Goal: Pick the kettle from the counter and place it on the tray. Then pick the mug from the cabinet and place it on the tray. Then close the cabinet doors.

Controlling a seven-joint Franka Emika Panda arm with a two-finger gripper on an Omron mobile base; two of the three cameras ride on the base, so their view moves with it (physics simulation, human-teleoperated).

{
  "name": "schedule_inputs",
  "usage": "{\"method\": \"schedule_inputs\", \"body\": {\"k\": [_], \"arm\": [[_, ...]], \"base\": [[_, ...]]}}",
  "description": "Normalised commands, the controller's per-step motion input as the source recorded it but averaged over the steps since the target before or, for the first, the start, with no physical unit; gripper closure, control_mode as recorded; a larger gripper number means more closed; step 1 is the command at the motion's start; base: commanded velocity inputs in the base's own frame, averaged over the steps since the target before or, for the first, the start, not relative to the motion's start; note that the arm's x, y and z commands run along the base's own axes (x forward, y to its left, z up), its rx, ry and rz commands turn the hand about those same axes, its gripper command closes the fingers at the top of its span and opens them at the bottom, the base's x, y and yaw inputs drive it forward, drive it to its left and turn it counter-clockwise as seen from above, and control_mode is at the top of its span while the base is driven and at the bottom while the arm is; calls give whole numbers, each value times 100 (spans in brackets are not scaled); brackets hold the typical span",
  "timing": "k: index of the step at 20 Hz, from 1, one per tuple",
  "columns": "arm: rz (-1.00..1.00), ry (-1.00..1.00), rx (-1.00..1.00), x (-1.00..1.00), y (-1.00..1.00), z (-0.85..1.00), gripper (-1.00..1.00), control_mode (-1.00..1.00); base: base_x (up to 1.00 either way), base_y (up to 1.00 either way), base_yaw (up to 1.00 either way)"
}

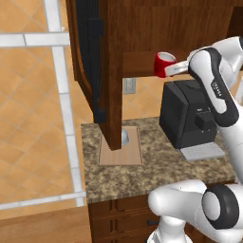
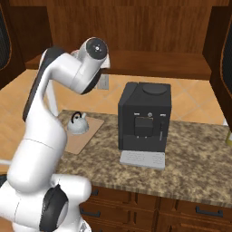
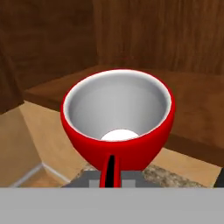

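I have the fingers point(image 1: 167, 70) closed narrow on the mug point(image 1: 163, 63), gripping it by its side handle; in the hand view the red mug point(image 3: 118, 120) sits right in front of me, tipped so I look into its white inside, with the handle running down toward the bottom edge (the finger tips themselves I cannot make out there). From the left base view the mug hangs just at the front edge of the cabinet's inner shelf point(image 1: 140, 64); whether it touches the shelf I cannot tell. In the right base view my own arm covers the mug, and I see the shelf point(image 2: 158, 63) stretching away to the right. Below, the big black coffee machine point(image 2: 144, 117) stands on the granite desk point(image 2: 195, 158), under the shelf. To its left on the desk lies the tray point(image 2: 84, 133), with the kettle point(image 2: 78, 124) sitting on it, upright, its black handle up. From the left base view an open cabinet door point(image 1: 97, 61) hangs in front of the tray point(image 1: 121, 154) and hides nearly all of the kettle point(image 1: 125, 136), only a grey sliver showing past the door's edge. The other door point(image 2: 222, 54) stands open at the far right.
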Motion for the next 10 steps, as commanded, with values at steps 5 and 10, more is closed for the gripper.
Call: {"method": "schedule_inputs", "body": {"k": [5, 10], "arm": [[41, 13, -10, -49, 42, -58, 100, -100], [13, 12, -13, -46, 44, -96, 100, -100]], "base": [[0, 0, 0], [0, 0, 0]]}}
